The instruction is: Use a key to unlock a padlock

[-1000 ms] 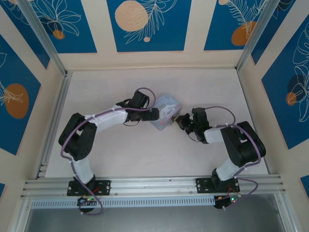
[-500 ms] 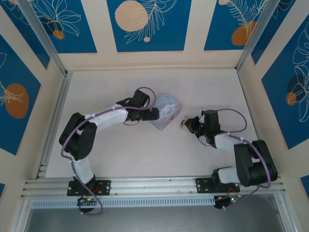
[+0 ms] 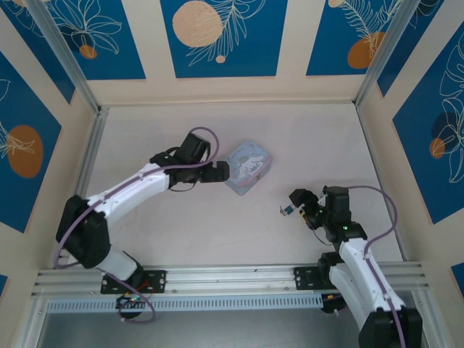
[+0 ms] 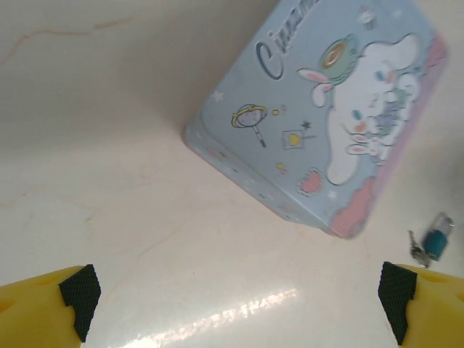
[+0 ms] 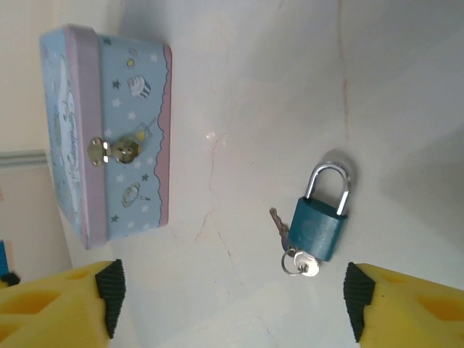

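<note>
The padlock (image 5: 319, 226), a small teal body with a silver shackle, lies flat on the table ahead of my right gripper (image 5: 232, 301). That gripper is open and holds nothing. A key (image 5: 308, 265) sits at the lock's bottom on a ring, and a second key lies beside the body. From above, the padlock (image 3: 285, 211) lies just left of my right gripper (image 3: 299, 208). My left gripper (image 3: 222, 172) is open next to the pale blue tin (image 3: 249, 167). In the left wrist view the padlock (image 4: 436, 242) lies past the tin's corner, well away from my open left gripper (image 4: 235, 301).
The pale blue cartoon tin (image 4: 326, 109) lies closed on the table, its latch (image 5: 116, 151) facing the right wrist camera. Aluminium rails and patterned walls enclose the table. Bare tabletop stretches between the tin and the near rail (image 3: 232, 275).
My right arm drew back from the tin toward the near edge with the padlock, then opened and left it on the table. My left arm shifted slightly left and stayed open.
</note>
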`<action>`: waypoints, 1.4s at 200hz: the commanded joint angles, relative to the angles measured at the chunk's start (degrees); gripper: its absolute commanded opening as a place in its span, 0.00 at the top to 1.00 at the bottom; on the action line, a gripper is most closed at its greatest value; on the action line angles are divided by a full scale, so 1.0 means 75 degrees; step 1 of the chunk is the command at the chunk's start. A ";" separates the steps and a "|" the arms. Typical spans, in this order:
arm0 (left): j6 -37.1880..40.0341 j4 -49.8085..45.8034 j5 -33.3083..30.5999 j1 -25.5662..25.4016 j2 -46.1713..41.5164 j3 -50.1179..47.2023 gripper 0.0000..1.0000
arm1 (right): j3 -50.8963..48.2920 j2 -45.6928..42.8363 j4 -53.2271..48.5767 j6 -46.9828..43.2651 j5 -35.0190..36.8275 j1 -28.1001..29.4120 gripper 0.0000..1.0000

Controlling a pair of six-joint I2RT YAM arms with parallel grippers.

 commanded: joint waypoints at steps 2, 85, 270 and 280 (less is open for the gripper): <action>0.0211 -0.0688 -0.0625 0.0160 -0.0890 -0.0269 0.00 | 0.0627 -0.0436 -0.1560 -0.0356 0.0062 -0.0188 0.10; 0.3657 0.2403 -0.4872 0.1011 -0.3684 -0.2590 0.00 | 0.3940 0.2393 -0.0614 -0.2966 0.4635 0.0443 0.00; 0.4870 1.0811 -0.1288 0.4363 0.0504 -0.6030 0.00 | 0.0922 0.6980 0.8983 -0.6832 0.1762 -0.0451 0.00; 0.4946 1.0501 -0.1049 0.4364 0.0463 -0.5915 0.00 | 0.0956 0.6953 0.8861 -0.6827 0.1781 -0.0443 0.00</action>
